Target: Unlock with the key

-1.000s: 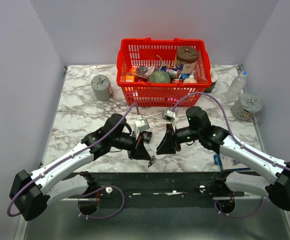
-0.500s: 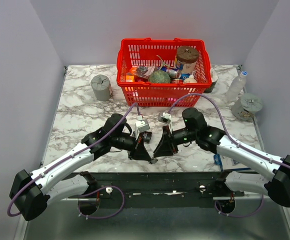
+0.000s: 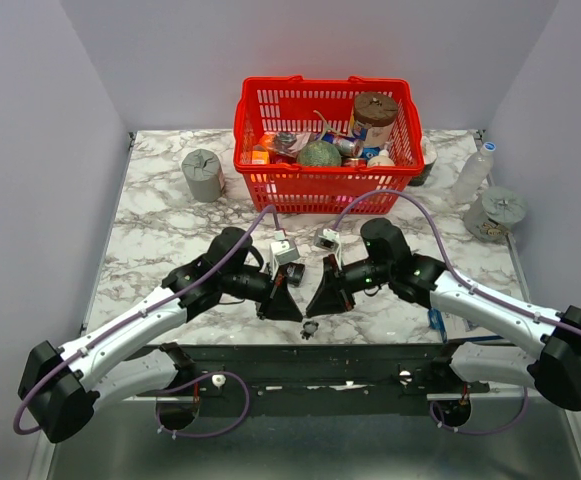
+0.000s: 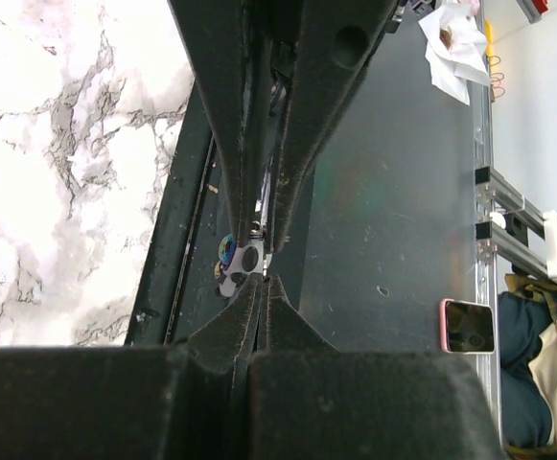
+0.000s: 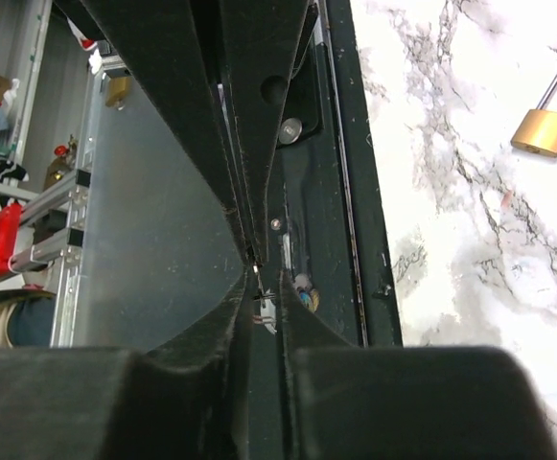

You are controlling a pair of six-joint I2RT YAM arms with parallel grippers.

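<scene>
The key [image 3: 310, 328] is a tiny bunch with dark heads, hanging over the marble just behind the dark rail at the table's front edge. My left gripper [image 3: 292, 308] is shut on it; in the left wrist view the key [image 4: 232, 255] and its coloured tag show just past the pressed-together gripper tips [image 4: 262, 278]. My right gripper [image 3: 315, 303] meets the left tip to tip. In the right wrist view its fingers [image 5: 249, 287] stand a narrow gap apart around a thin silvery part of the key [image 5: 268, 309]. No black padlock shows.
A small brass padlock [image 5: 545, 131] lies on the marble. A red basket [image 3: 325, 173] full of odds stands at the back, with a grey cylinder [image 3: 202, 173] to its left. At the right are a bottle [image 3: 473, 172] and a grey roll [image 3: 497, 210].
The right gripper has slid left to meet the left gripper's tips and narrowed its jaws around the key. The key bunch has shifted slightly right and toward the front.
</scene>
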